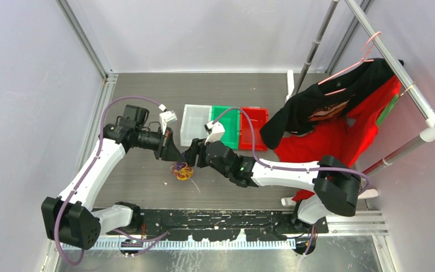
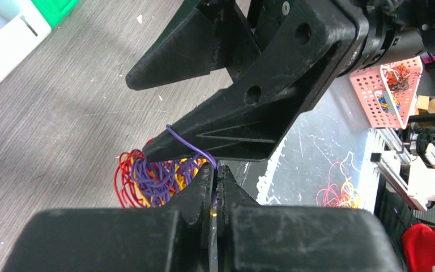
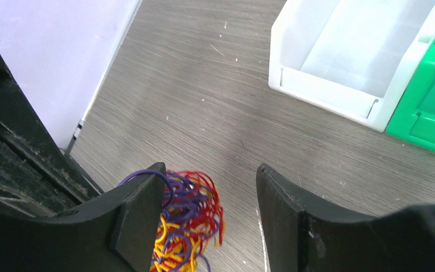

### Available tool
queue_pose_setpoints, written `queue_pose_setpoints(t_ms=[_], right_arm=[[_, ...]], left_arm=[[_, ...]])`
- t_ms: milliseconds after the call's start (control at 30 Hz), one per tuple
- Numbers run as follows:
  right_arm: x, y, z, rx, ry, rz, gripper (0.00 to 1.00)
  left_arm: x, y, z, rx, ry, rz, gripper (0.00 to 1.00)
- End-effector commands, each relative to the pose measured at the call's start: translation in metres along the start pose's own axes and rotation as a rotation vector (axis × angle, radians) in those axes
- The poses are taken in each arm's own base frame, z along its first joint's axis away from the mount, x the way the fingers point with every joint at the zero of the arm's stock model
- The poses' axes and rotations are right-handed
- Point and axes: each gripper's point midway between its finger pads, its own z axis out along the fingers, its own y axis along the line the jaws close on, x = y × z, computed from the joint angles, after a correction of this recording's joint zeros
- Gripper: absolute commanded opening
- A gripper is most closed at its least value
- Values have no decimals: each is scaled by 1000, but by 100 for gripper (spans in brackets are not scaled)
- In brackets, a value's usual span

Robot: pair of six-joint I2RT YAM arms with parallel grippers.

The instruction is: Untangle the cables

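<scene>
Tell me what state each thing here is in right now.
cables: tangled in one clump.
left gripper: shut on a purple strand.
right gripper: open, a purple strand looped over one finger.
white bin: empty.
green bin: looks empty.
red bin: looks empty.
black shirt: hanging from the rail.
red shirt: hanging beside it.

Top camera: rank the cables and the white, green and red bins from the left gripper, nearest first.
1. cables, pinched in the left gripper.
2. white bin, just behind it, slightly right.
3. green bin, right of the white one.
4. red bin, farthest right.
</scene>
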Motion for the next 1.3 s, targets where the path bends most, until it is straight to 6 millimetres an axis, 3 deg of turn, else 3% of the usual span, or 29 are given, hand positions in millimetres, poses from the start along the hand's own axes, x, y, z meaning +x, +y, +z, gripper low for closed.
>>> queue_pose_setpoints(t_ms=[0, 167, 300, 367, 600, 700, 733, 833, 900, 1067, 1267], right_arm=[[-51, 10, -9, -3, -179, 75, 63], [-56, 16, -14, -34, -184, 102, 45], [-67, 20, -27, -44, -199, 104, 11], [-77, 14, -37, -28, -237, 100, 1], [-94, -2, -69, 11, -288, 77, 1], [-93, 0, -73, -5, -278, 76, 1], [-92, 3, -73, -15, -270, 75, 1], [-89, 13, -71, -49, -230, 68, 1], [-83, 19, -67, -68, -195, 57, 1], [-78, 38, -62, -130, -141, 58, 1], [-90, 86, -68, -292, -85, 83, 1]], left_arm=[[-13, -39, -12, 112, -52, 0, 0], [-11, -43, -13, 120, -54, -2, 0], [-9, -42, -14, 113, -48, 5, 0], [-7, -39, -13, 95, -38, 14, 0], [5, -14, -9, -3, -2, 49, 0], [7, -4, -6, -35, 3, 44, 9], [8, -1, -6, -44, 4, 42, 17], [9, 2, -5, -54, 9, 38, 64], [8, 0, -6, -50, 7, 41, 76], [2, -11, -9, -14, -18, 79, 78], [2, -11, -7, -4, -42, 138, 77]])
